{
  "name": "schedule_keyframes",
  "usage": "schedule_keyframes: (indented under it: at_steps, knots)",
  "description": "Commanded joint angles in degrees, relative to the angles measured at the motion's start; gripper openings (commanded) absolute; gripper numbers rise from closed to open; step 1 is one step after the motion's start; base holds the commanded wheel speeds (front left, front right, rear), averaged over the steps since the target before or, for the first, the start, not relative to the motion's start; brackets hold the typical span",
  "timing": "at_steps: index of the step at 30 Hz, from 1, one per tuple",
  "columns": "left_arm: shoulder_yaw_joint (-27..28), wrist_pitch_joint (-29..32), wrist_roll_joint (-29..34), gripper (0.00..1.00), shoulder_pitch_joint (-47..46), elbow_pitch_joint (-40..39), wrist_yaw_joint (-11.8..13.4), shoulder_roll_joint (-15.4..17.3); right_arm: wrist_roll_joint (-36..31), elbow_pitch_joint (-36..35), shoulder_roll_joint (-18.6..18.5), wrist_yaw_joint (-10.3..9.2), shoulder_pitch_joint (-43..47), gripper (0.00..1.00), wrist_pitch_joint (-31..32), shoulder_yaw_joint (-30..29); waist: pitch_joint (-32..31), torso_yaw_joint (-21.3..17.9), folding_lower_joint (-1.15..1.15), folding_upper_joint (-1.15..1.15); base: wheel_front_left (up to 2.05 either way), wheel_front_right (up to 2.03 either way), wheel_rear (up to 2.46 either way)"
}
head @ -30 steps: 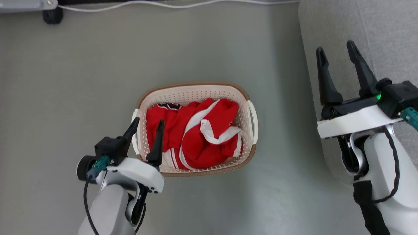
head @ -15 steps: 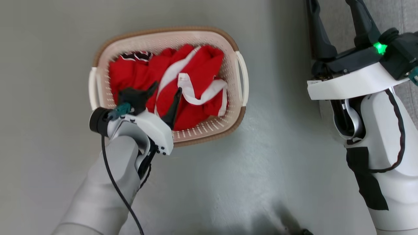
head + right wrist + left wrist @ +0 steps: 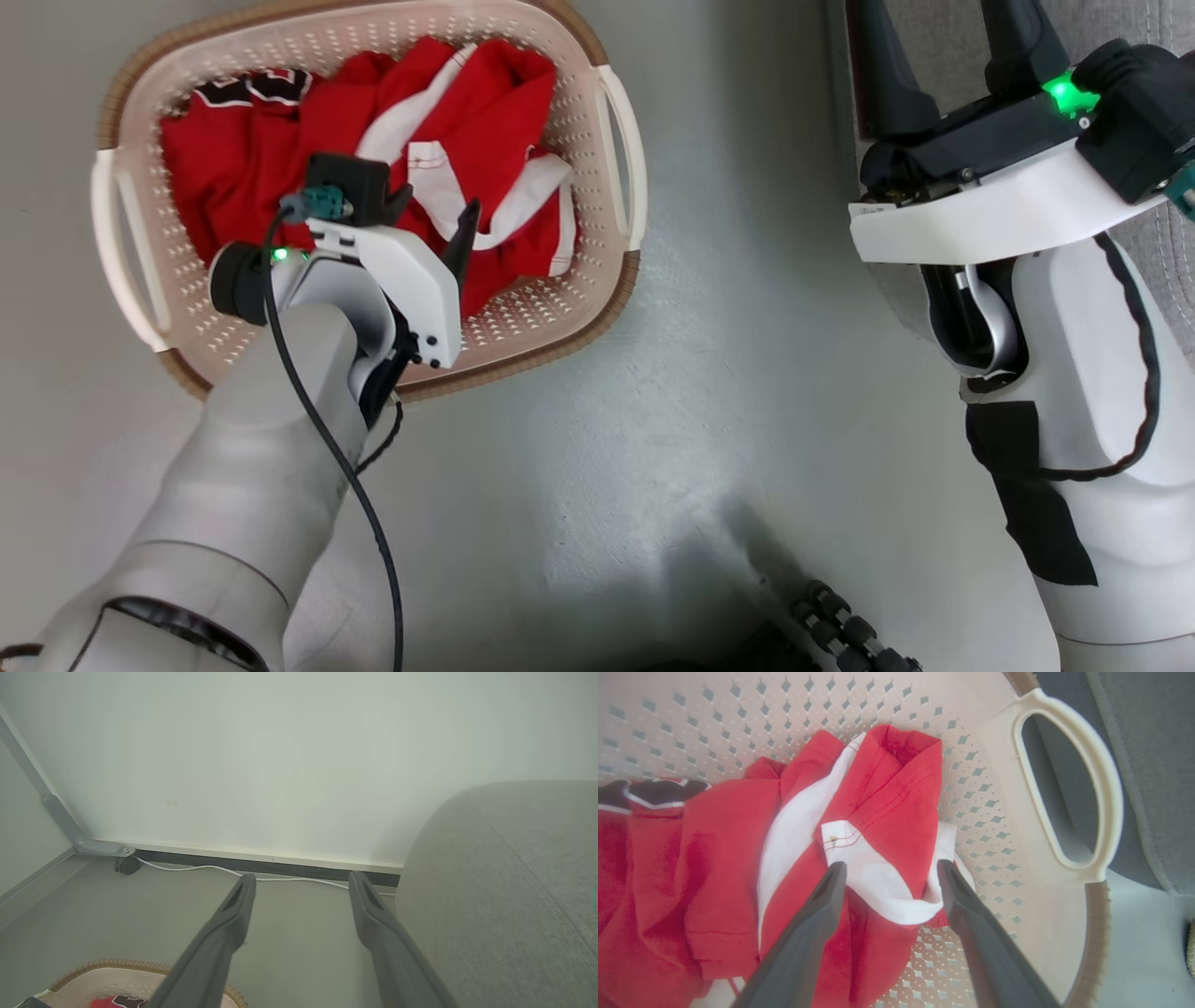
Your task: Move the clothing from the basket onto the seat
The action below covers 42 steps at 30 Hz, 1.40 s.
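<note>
The cream basket (image 3: 523, 317) with a brown rim stands on the grey floor, holding the red clothing (image 3: 252, 159) with white bands. My left gripper (image 3: 434, 219) hangs open inside the basket, pointing down at the pile. In the left wrist view its fingertips straddle a white band (image 3: 878, 882) on the red clothing (image 3: 719, 835) without closing on it, near the basket's handle (image 3: 1106, 812). My right gripper (image 3: 302, 879) is open and empty, held high beside the grey seat (image 3: 504, 896). In the head view the right gripper (image 3: 943, 47) stands in front of the seat (image 3: 1172, 243).
A white cable (image 3: 196, 868) runs along the baseboard below a pale wall. A caster wheel (image 3: 124, 864) and a grey metal leg (image 3: 56, 807) stand at the far left. A dark ribbed part (image 3: 840, 635) shows at the bottom of the head view.
My left gripper has gone from the basket's near left rim in over the clothing and lower toward it. The head camera has tilted, shifting the whole picture. Both grippers stay open.
</note>
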Motion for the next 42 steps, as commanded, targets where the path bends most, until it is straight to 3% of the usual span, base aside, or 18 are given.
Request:
schedule_keyframes:
  at_steps: [1, 16, 25, 27, 35, 42]
  knots:
    - [0.3, 0.4, -0.5, 1.0, -0.7, -0.1, -0.4, 1.0, 0.8, -1.8, 0.6, 0.4, 0.6, 1.0, -0.3, 0.6, 1.1, -1.0, 0.0, 0.0, 0.0, 0.0, 0.0]
    - [-4.7, 6.4, -1.3, 1.0, -7.9, 6.0, -0.4, 5.0, 6.3, -4.8, 0.6, 0.4, 0.0, 1.0, -0.3, 2.3, 6.1, -5.6, 0.0, 0.0, 0.0, 0.0, 0.0]
    - [-6.6, 8.2, -0.2, 0.98, -9.5, 7.7, 0.3, 4.8, 6.8, -5.7, 0.6, 0.4, 1.5, 1.0, -0.3, 2.0, 6.7, -5.9, 0.0, 0.0, 0.0, 0.0, 0.0]
    - [-6.8, 8.1, 0.0, 0.0, -9.9, 7.9, 0.7, 4.8, 6.8, -5.8, 0.6, 0.4, 1.9, 1.0, -0.3, 2.0, 6.7, -5.9, 0.0, 0.0, 0.0, 0.0, 0.0]
    - [-7.3, 7.1, -0.3, 0.0, -10.3, 8.2, 0.4, 4.3, 6.9, -5.4, 0.6, 0.4, 2.3, 1.0, -0.3, 1.3, 6.7, -5.9, 0.0, 0.0, 0.0, 0.0, 0.0]
    - [-7.1, 2.0, -1.2, 0.0, -9.7, 8.2, -0.1, 5.0, 7.2, -4.8, 0.6, 0.4, 1.3, 1.0, -0.3, 1.6, 5.5, -6.3, 0.0, 0.0, 0.0, 0.0, 0.0]
